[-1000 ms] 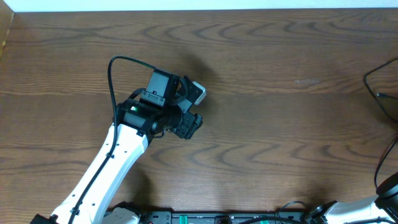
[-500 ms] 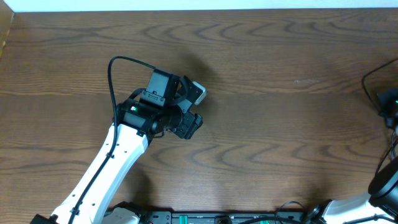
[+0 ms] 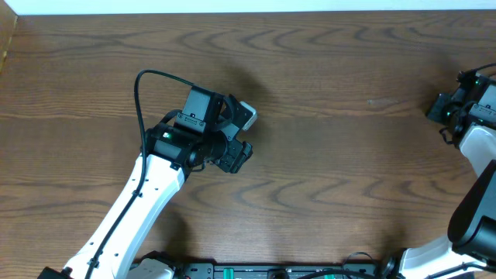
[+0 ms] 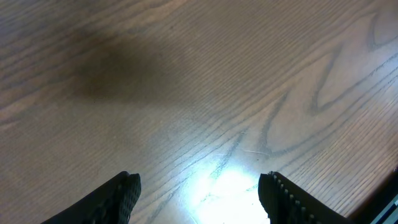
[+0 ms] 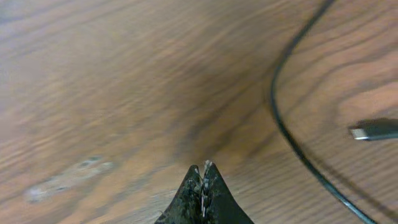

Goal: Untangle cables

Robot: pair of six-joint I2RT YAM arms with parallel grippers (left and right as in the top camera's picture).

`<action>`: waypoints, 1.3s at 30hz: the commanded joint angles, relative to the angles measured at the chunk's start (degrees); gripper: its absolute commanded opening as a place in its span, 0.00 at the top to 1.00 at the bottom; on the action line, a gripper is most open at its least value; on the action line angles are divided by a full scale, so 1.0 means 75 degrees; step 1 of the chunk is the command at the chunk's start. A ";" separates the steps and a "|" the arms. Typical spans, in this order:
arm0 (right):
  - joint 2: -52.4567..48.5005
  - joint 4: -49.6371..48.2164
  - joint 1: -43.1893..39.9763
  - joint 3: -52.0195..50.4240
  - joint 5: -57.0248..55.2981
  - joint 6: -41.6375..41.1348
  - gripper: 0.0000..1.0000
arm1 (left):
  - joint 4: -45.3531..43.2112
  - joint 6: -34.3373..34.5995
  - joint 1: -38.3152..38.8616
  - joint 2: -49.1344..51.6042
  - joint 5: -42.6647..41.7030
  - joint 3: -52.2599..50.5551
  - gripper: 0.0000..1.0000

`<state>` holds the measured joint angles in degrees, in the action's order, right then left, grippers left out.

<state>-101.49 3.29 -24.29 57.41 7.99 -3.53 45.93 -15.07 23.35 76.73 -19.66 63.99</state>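
Note:
In the right wrist view a thin black cable (image 5: 278, 118) curves across the wood from the top right down to the lower right. A separate plug end (image 5: 373, 129) with a silver tip lies to its right. My right gripper (image 5: 204, 165) is shut with nothing between its fingers, left of the cable and apart from it. From overhead the right gripper (image 3: 434, 110) is at the far right edge, and its arm hides the cables there. My left gripper (image 3: 248, 133) hovers over the table's left-middle. Its fingers (image 4: 127, 190) stand open over bare wood, with the left gripper (image 4: 200, 186) holding nothing.
The wooden table (image 3: 333, 178) has a raised edge at the far left (image 3: 6, 43). A thick black arm cable (image 3: 139, 93) loops above the left arm. The arm bases and a rail run along the front edge (image 3: 256, 271).
The right arm has swung in from the right edge, up and leftward, and now covers the cable that showed there. The left arm has not moved.

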 commanded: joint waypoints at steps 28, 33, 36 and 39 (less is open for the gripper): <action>-0.1186 -0.1081 0.0009 0.0067 -0.2786 0.0312 0.99 | 0.0044 0.0122 -0.0017 0.0058 -0.0125 -0.0003 0.34; -0.1186 -0.0845 -0.0233 0.0067 -0.3328 0.0122 0.99 | 0.0047 0.0280 -0.0017 0.0058 -0.0125 -0.0003 0.34; -0.1189 -0.0694 -0.0507 0.0067 -0.3450 -0.0114 0.99 | 0.0047 0.0280 -0.0017 0.0058 -0.0125 -0.0003 0.34; -0.1186 -0.0551 -0.0903 0.0067 -0.3445 -0.0507 0.99 | 0.0041 0.0277 -0.0017 0.0058 -0.0122 -0.0003 0.34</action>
<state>-110.24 -1.37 -28.25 57.43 -15.14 -3.66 46.09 -13.50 23.35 76.73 -19.64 63.99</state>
